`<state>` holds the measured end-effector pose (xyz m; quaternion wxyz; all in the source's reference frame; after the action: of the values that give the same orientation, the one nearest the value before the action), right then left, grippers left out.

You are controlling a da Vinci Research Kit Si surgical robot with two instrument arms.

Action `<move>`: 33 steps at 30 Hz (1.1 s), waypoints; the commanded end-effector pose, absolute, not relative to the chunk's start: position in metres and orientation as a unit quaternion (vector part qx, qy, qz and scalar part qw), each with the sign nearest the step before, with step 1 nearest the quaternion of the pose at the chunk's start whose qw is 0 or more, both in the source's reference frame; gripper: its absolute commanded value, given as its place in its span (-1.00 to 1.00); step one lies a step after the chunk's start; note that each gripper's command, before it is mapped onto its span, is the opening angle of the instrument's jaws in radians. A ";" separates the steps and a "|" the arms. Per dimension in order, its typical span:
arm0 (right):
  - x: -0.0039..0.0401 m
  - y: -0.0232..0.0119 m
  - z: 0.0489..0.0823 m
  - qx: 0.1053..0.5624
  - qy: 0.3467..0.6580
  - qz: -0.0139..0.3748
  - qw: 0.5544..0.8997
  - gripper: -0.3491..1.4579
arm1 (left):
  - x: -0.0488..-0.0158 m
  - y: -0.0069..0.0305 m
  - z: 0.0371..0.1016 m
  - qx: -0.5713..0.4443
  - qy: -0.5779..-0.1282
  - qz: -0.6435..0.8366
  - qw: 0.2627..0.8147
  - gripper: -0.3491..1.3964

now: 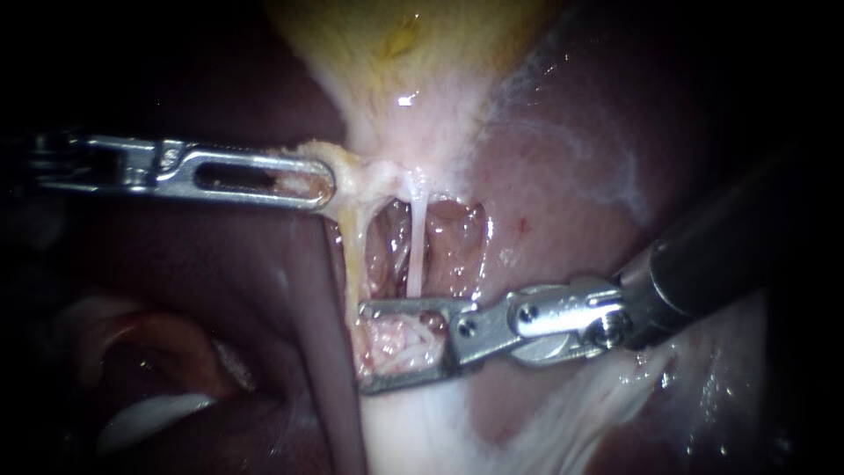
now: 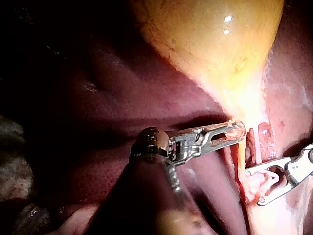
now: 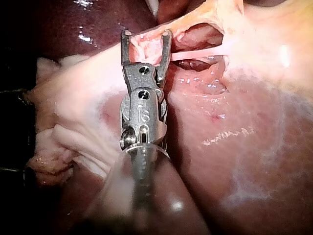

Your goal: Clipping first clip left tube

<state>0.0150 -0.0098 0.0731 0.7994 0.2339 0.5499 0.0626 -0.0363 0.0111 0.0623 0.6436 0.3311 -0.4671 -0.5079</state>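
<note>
The left instrument (image 1: 322, 185), a bright steel shaft w/ slotted jaws, comes in level from the left. Its jaws are clamped together on a yellowish-white flap of tissue (image 1: 347, 171) at the narrow neck of the glossy yellow gallbladder (image 1: 369, 35). The left wrist view agrees: the left instrument (image 2: 234, 132) is closed on the flap's edge, w/ the gallbladder (image 2: 210, 44) ahead of it & the dark red-brown liver (image 2: 98, 93) beside it.

Below the neck the tissue is opened into two pink windows. Btwn them a thin white tube (image 1: 416, 246) runs taut, top to bottom. A pale yellowish band (image 1: 349, 255) forms the left border of the left window. Can't tell which of these two is the task's left tube.

The right instrument (image 1: 363, 345), a dark shaft w/ steel jaws, enters from the right. Its jaws stand apart w/ a wide gap; frayed pink-white tissue (image 1: 396, 347) lies in the gap, not squeezed. The upper jaw lies across the foot of the thin white tube; touching or just in front of it, can't tell. The yellowish band ends near the jaw tips.

In the right wrist view the right instrument (image 3: 146, 35) is forked open w/ tissue btwn the jaws. The tube (image 3: 195, 53) stretches away from the side of one jaw, above the liver (image 3: 234, 161).
</note>
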 end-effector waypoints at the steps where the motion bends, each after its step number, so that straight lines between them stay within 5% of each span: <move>1: 0.0150 -0.0098 0.0731 0.234 0.550 0.062 0.799 -0.06 | -0.0363 0.0111 0.0623 0.331 -0.467 -0.508 0.644 -1.00; 33: 0.0136 -0.0087 0.0736 0.234 0.550 0.064 0.799 -0.06 | -0.0363 0.0111 0.0622 0.331 -0.467 -0.508 0.644 -1.00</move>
<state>0.0134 -0.0085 0.0738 0.7998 0.2334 0.5493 0.0642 -0.0363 0.0111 0.0623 0.6437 0.3313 -0.4669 -0.5079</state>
